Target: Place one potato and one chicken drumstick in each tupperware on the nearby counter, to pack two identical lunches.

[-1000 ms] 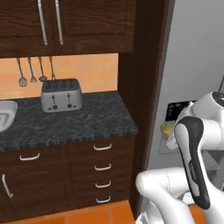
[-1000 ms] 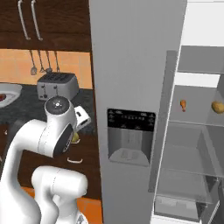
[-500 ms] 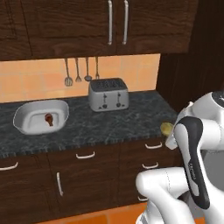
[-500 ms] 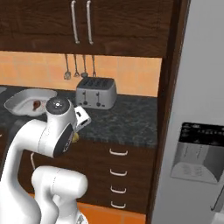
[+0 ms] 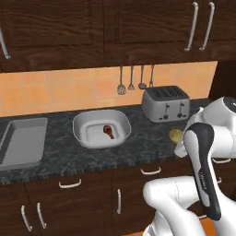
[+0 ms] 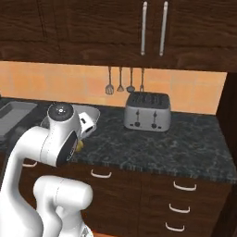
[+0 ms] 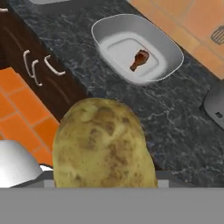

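Your gripper (image 7: 105, 186) is clamped around the potato (image 7: 104, 144), jaws part-open at its width, above the counter (image 7: 175, 127) edge. It looks firm, rounded and likely to roll, so keep the hold across its middle toward the white tupperware (image 7: 170, 52) holding a chicken drumstick (image 7: 139, 60).

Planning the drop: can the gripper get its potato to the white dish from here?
Probably yes. The potato sits in the gripper, and the white dish lies open on the counter with one chicken drumstick inside and nothing between.
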